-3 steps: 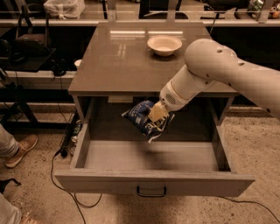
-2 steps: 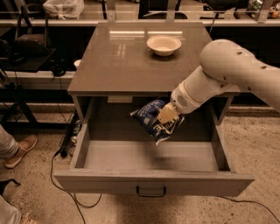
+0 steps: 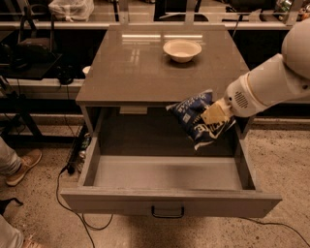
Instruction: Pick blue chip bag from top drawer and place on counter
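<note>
The blue chip bag is a crinkled navy bag with white lettering. It hangs in the air over the right part of the open top drawer, just below the front edge of the counter. My gripper is shut on the bag's right side, with the white arm reaching in from the right. The drawer is pulled out, with a dark pull handle on its front panel. Nothing else shows inside the drawer.
A pale bowl stands on the counter at the back right. A long shelf with clutter and a plastic bag runs behind. Cables lie on the floor at the left, next to a person's shoe.
The gripper has lifted the blue chip bag up and to the right, from inside the drawer to about the level of the counter's front edge.
</note>
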Controlling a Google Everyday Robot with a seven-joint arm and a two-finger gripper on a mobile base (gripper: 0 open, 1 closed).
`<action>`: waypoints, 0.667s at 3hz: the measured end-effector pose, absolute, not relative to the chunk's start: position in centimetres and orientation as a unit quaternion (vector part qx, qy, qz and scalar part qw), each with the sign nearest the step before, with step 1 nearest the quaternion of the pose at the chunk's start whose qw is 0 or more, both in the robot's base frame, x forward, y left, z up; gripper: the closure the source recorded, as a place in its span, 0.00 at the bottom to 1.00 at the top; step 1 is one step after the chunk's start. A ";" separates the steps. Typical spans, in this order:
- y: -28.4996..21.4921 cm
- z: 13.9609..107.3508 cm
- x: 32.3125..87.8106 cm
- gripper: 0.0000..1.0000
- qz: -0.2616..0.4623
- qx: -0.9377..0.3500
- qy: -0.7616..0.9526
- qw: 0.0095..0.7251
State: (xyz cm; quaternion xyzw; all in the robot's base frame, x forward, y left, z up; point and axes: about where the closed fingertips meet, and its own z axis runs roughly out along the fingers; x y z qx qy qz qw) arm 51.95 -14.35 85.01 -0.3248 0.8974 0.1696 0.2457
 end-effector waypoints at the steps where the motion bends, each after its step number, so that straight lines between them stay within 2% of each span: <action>1: -14.4 88.7 54.7 1.00 0.171 -0.319 0.887 0.287; 2: -12.1 91.5 58.6 1.00 0.187 -0.335 0.869 0.313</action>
